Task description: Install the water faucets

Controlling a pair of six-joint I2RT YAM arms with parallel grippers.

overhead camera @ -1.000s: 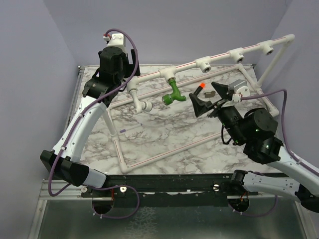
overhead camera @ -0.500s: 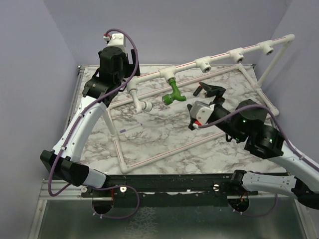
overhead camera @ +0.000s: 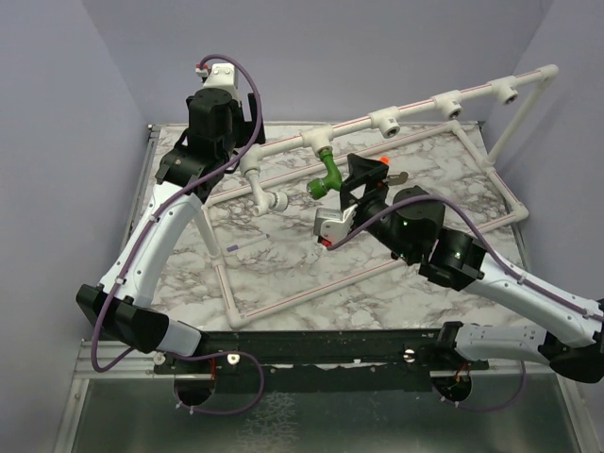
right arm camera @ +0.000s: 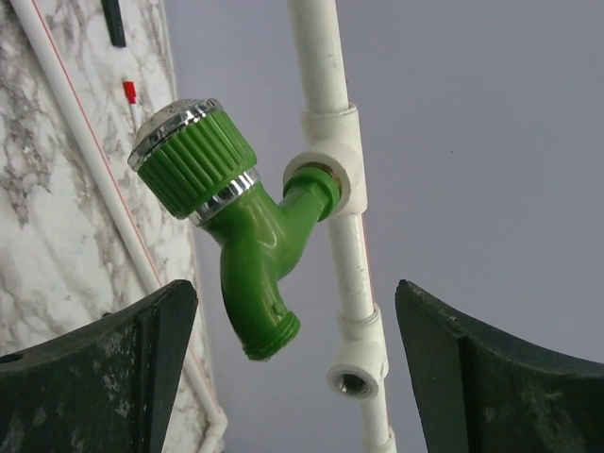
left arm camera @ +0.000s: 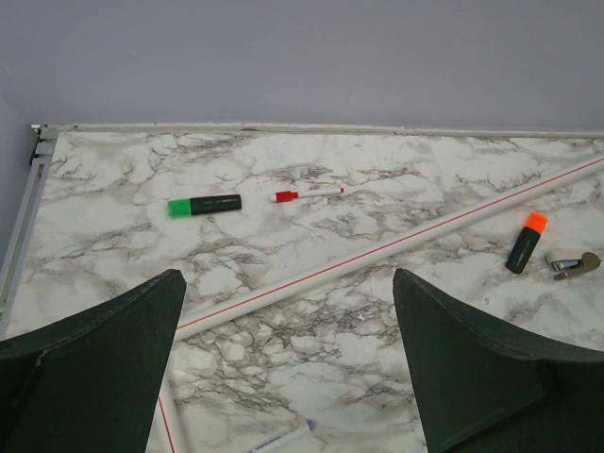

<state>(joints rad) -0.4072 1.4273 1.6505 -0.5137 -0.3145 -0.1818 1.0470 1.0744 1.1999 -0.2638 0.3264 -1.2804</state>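
**Green faucet seated in its tee, both pincers spread wide**

We found the green faucet mounted on the raised white pipe, its inlet end seated in a white tee socket. In the right wrist view its ribbed knob handle, trimmed with a shiny silver ring, pointed up and to the left. The bent spout hung downward. Further along the same pipe, a second tee socket showed its open mouth. From above, we saw the faucet hanging over the marble table, on the far side of the pipe frame.

The right gripper stood just beside the faucet, facing it. Its jaws were spread wide and held nothing. The faucet sat ahead of the gap between the two dark fingers, clear of both.

The left gripper hovered over the far left part of the table, well apart from the faucet. Its jaws were also spread wide, with nothing between them. Beyond its fingers we saw a red-striped white pipe running across the marble. Behind that pipe lay a green highlighter and a red-capped pen. To the right, an orange-capped marker lay just beside a small tan object that we could not identify.
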